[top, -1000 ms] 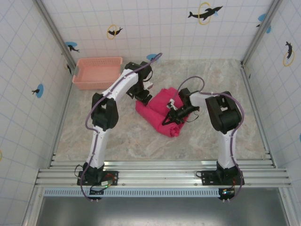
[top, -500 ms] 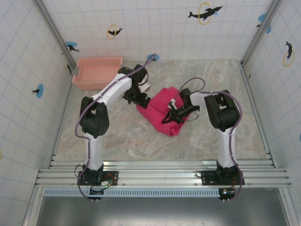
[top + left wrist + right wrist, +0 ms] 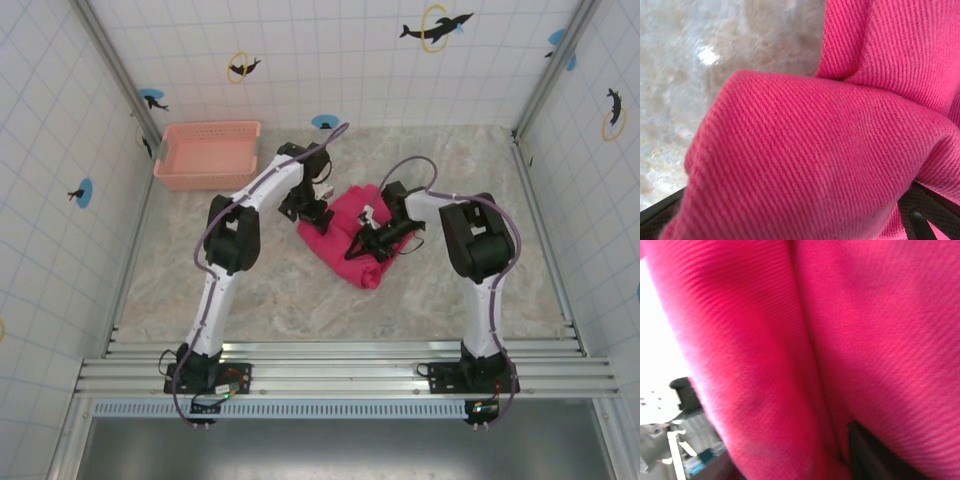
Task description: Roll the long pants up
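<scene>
Though heaped in the middle of the worktop [image 3: 250, 290], long pants [image 3: 335, 225] well apart from pink basket [image 3: 207, 127] in far-left corner. Left gripper [image 3: 308, 212] at cloth's left edge, spread wide, a fold between. Right gripper [image 3: 360, 245] sunk in cloth from the right; how far apart, cannot tell.

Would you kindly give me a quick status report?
Left gripper open astride a fold; right gripper buried in cloth, open, how far unclear. Long pants bunched mid-table. Basket well aside.
</scene>
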Controlling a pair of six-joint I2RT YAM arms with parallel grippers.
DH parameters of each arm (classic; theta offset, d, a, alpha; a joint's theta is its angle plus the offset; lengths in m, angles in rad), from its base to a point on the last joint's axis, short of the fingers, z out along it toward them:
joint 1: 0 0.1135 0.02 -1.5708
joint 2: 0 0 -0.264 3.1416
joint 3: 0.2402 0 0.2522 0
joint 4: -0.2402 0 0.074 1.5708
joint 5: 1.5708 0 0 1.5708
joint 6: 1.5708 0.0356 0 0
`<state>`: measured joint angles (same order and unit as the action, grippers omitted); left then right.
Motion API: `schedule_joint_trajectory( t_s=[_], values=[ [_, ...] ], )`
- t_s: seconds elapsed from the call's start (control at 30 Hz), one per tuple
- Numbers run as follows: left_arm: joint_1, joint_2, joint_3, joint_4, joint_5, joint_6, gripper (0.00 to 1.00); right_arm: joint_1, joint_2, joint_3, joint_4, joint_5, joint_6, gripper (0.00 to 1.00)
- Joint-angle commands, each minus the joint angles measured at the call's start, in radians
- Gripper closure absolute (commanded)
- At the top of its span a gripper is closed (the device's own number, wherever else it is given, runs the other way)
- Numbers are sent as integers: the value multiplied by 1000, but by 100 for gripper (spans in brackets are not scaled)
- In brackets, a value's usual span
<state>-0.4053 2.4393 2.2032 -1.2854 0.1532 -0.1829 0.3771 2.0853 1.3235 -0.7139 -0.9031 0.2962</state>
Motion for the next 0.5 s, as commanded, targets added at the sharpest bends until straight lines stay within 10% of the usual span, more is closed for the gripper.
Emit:
schedule_joint_trajectory(
  t_s=[0.0, 0.27, 0.47],
  values=[
    [0, 87, 34, 1, -67, 3, 3, 43, -105, 20, -117, 607, -87, 34],
    [0, 80, -10, 9, -81, 20, 3, 328, -364, 49, -215, 1143, -272, 20],
    [0, 79, -29, 27, -70, 20, 3, 561, -440, -79, -111, 1321, -233, 16]
  ],
)
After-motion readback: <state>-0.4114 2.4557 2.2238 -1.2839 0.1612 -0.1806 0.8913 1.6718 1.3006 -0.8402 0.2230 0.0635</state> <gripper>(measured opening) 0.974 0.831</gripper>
